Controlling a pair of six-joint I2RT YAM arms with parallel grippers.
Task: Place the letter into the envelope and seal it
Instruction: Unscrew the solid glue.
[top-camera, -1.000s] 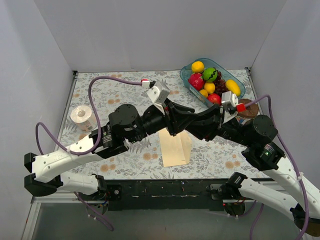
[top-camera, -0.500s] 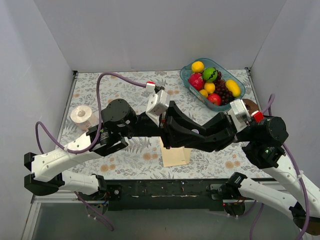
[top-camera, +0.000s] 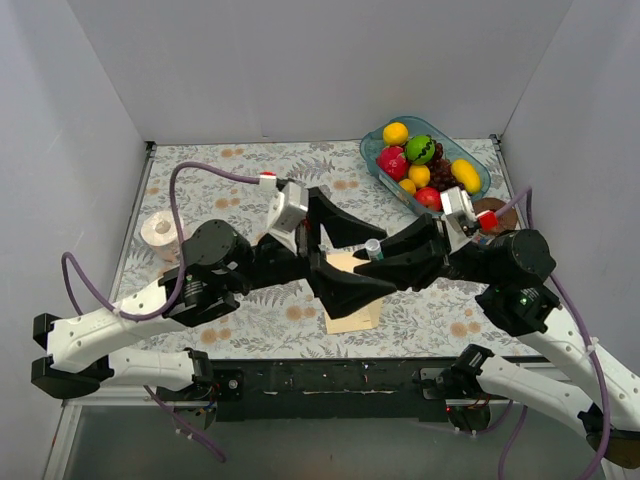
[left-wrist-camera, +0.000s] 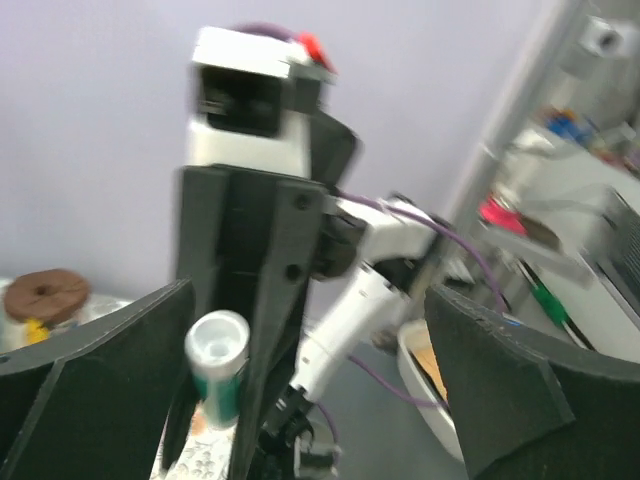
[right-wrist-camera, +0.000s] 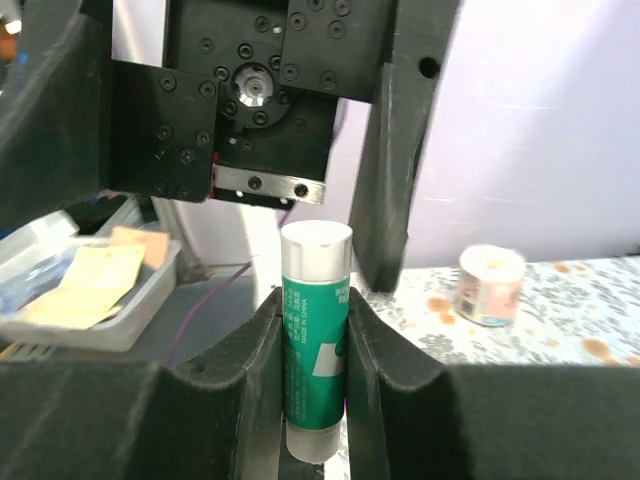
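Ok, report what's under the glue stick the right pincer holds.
Pale paper lies flat on the floral table beneath the glue stick. Its far part is covered, so envelope or letter cannot be told.

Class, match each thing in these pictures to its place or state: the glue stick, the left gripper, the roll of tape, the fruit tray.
Column one:
1. glue stick
2. left gripper
3. roll of tape
4. fruit tray

Column two:
A. far right corner of the table
B. wide open
C. left side of the table
D. clamped upright in the right gripper

Pairs: 1-D, 2-B, 3-C, 4-A
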